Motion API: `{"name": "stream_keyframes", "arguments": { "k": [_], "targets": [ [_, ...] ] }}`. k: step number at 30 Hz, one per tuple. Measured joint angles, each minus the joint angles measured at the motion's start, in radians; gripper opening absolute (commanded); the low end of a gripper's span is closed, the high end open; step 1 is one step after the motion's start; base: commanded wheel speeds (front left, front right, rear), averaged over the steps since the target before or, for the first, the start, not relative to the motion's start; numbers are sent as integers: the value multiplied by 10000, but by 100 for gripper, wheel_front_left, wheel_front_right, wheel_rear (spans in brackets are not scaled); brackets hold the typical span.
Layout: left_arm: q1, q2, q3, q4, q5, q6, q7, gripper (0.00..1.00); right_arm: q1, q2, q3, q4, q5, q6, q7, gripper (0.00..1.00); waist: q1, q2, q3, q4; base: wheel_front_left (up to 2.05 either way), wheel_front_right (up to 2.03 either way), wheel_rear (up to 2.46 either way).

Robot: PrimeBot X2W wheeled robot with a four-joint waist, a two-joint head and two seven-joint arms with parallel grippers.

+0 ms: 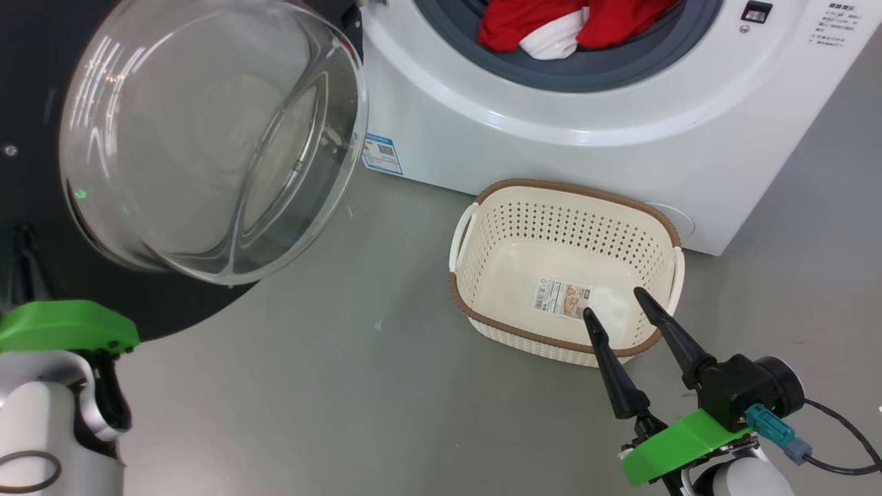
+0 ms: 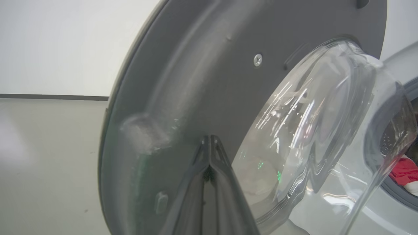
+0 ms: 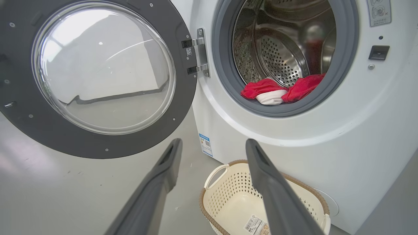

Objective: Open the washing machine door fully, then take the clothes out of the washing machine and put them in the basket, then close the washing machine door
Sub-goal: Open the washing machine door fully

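Clothes (image 3: 281, 89) lie in the mouth of the drum (image 3: 281, 49), long axis crosswise, up and ahead of the right gripper (image 1: 613, 302), the nearer one, fingers spread; the left gripper (image 2: 209, 138), fingers pressed together, is beside the door (image 3: 98, 145).

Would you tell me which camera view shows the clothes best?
The right wrist view: the clothes show whole inside the washing machine. The head view crops them at its top edge; the left wrist view catches a red sliver at its right edge.
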Motion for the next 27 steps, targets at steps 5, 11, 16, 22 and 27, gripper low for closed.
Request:
{"name": "stream_keyframes", "arguments": {
  "k": [5, 11, 16, 22, 27],
  "targets": [
    [-111, -75, 497, 234, 251, -186, -2, 0, 0, 0, 81, -36, -2, 0, 77, 100, 0, 0, 0, -98, 0, 0, 0],
    [-166, -165, 1032, 445, 545, -422, -2, 0, 0, 0, 115, -46, 0, 0, 77, 100, 0, 0, 0, -223, 0, 0, 0],
    [-166, -253, 1308, 506, 844, -731, -2, 0, -2, 0, 142, -15, 8, 0, 75, 100, 0, 0, -46, -290, 0, 0, 0],
    [-24, -445, 1641, -242, 1354, -1064, -2, 29, -10, 0, 194, 148, 165, 0, -13, 100, 0, 0, -154, -438, 0, 0, 0],
    [536, -673, 1607, -1262, 1852, -1250, -2, 100, -81, 0, 224, 351, 535, 0, -111, 100, 0, 0, -302, -605, 0, 0, 0]
  ]
}}
